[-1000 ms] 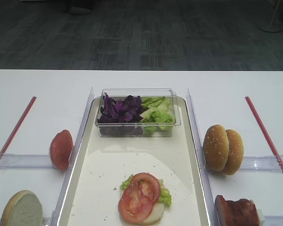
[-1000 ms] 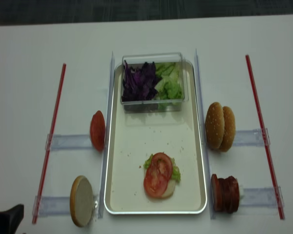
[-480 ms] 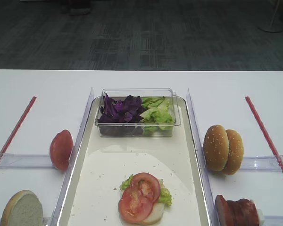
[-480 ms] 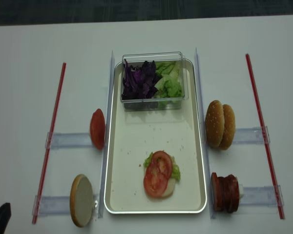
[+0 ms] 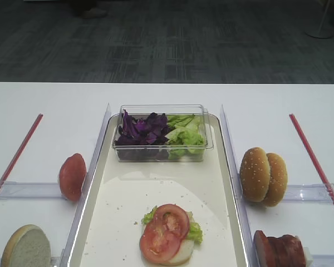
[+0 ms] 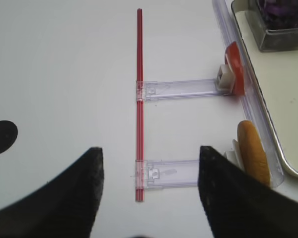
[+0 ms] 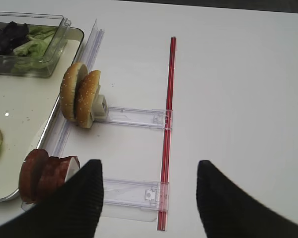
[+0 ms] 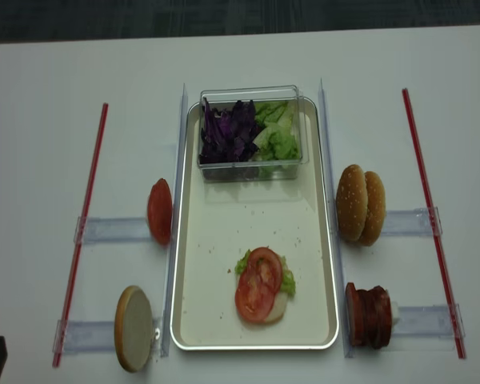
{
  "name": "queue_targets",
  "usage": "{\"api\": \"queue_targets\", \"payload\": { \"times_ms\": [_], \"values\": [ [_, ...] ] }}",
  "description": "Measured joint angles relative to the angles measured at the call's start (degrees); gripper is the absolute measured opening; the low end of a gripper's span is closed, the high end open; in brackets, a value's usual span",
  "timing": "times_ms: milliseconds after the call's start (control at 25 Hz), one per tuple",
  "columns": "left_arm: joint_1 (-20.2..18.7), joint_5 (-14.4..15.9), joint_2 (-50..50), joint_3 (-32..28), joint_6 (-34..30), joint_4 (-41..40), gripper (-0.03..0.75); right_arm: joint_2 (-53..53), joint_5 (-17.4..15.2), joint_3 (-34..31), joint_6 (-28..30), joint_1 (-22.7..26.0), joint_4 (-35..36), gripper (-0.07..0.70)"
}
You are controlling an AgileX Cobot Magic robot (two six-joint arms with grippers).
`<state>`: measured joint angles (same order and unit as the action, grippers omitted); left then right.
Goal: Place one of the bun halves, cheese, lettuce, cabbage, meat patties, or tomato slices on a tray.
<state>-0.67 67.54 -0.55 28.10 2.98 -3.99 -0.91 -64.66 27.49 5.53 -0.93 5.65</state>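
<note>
while both hands gape empty: two tomato slices on tray, two sesame buns beside.

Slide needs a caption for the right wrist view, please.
Open right gripper hovers above sesame bun halves and meat patties beside the tray.

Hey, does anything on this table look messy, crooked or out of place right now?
Nothing serious. Crumbs speckle the tray, and the tomato slices sit off-centre on the lettuce and bun half. Everything else stands in order.
</note>
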Motion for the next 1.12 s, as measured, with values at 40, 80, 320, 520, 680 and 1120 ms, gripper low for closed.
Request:
{"api": "queue_targets", "payload": {
  "times_ms": [40, 80, 320, 520, 680, 1120],
  "values": [
    [0.00, 0.05, -0.24, 0.00, 0.00, 0.00, 0.387, 0.00, 0.00, 0.00, 0.00, 0.00, 0.00, 0.445],
    [0.00, 0.05, -0.23, 0.00, 0.00, 0.00, 0.387, 0.00, 0.00, 0.00, 0.00, 0.00, 0.00, 0.445],
    [0.00, 0.05, -0.26, 0.00, 0.00, 0.00, 0.387, 0.00, 0.00, 0.00, 0.00, 0.00, 0.00, 0.445],
    [0.00, 0.13, -0.26, 0.00, 0.00, 0.00, 0.386, 0.00, 0.00, 0.00, 0.00, 0.00, 0.00, 0.445],
    [0.00, 0.13, -0.26, 0.00, 0.00, 0.00, 0.386, 0.00, 0.00, 0.00, 0.00, 0.00, 0.00, 0.445],
    [0.00, 0.13, -0.26, 0.00, 0.00, 0.00, 0.386, 0.00, 0.00, 0.00, 0.00, 0.00, 0.00, 0.445]
  ]
}}
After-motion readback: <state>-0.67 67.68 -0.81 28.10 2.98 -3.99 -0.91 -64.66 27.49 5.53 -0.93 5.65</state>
